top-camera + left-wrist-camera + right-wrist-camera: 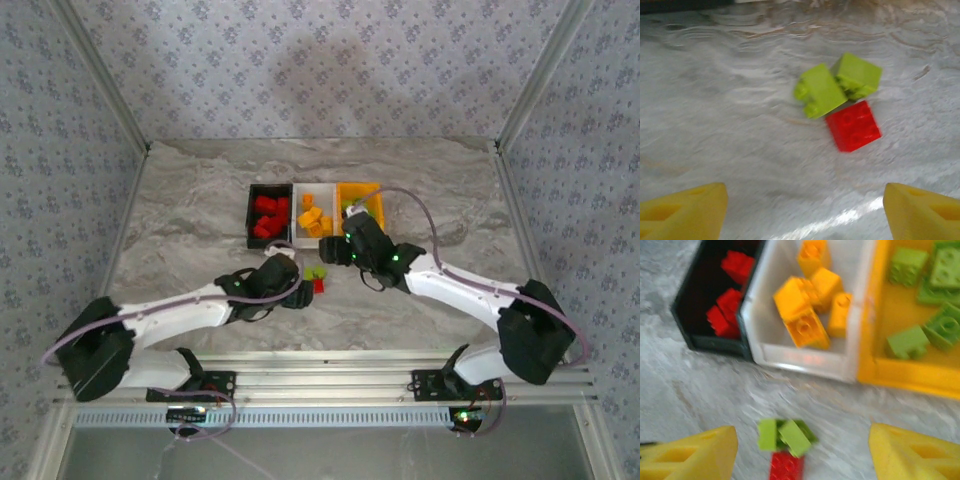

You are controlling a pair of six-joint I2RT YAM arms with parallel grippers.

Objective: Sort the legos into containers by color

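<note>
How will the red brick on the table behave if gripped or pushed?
The red brick looks like rigid plastic, so it should keep its shape when squeezed. Lying flat, it would probably slide rather than roll. It seems to touch two green bricks, so a push may shift them too.

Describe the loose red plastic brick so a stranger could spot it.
Find the white plastic bin, middle of three. On the marble tabletop just before it, three small bricks cluster. Two lime green bricks sit behind; the red brick is nearest.

Black bin (710,342), white bin (805,365), orange-yellow bin (910,376), red, orange, lime legos (800,315), marbled grey table (200,200)
</note>
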